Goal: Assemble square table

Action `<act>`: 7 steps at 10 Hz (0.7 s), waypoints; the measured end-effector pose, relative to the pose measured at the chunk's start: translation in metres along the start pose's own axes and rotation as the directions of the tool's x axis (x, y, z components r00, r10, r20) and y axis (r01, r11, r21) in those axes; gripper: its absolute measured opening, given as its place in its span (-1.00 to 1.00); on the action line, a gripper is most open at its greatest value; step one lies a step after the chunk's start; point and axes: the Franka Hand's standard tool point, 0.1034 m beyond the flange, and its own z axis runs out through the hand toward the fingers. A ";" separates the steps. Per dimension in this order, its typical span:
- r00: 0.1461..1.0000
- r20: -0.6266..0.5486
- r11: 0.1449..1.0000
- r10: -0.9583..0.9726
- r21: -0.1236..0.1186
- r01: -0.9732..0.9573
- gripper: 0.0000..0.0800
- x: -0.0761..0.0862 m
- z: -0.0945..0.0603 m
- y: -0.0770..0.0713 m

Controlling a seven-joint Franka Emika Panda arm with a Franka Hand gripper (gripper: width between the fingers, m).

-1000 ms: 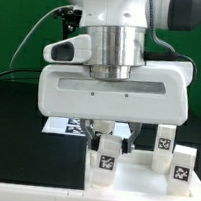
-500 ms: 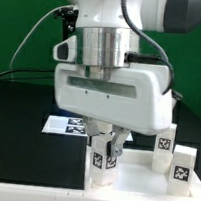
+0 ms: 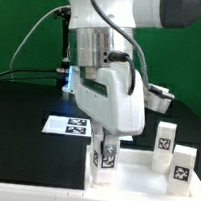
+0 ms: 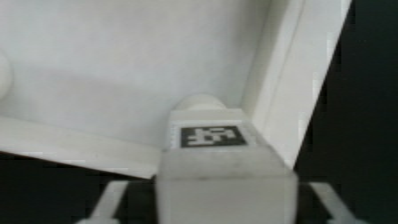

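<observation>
The square table's white slab [image 3: 140, 179] lies at the front of the exterior view's right side. A white tag-marked leg [image 3: 105, 160] stands upright at its near left corner. My gripper [image 3: 105, 152] comes straight down over this leg and is shut on it, one finger on each side. In the wrist view the leg [image 4: 217, 150] fills the space between my fingers [image 4: 112, 200], its tag facing the camera. Beyond it lie the slab's flat face [image 4: 125, 70] and raised rim [image 4: 294, 60]. The leg's foot and the corner socket are hidden.
Two more tag-marked legs [image 3: 166, 138] [image 3: 183, 165] stand on the exterior view's right, by the slab's right side. The marker board [image 3: 71, 127] lies on the black table [image 3: 15, 130] behind the slab's left corner. A green wall stands at the back.
My hand has turned about its vertical axis, from broadside to edge-on toward the exterior camera. The leg has stayed at the slab's corner, still gripped.
</observation>
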 end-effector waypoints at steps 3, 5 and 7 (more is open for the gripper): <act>0.908 -0.024 0.909 -0.418 -0.003 0.418 0.52 0.004 -0.002 -0.002; 0.753 -0.026 0.754 -0.657 -0.013 0.657 0.59 0.008 -0.001 -0.001; 0.674 -0.025 0.675 -0.738 -0.018 0.738 0.62 0.009 -0.001 -0.001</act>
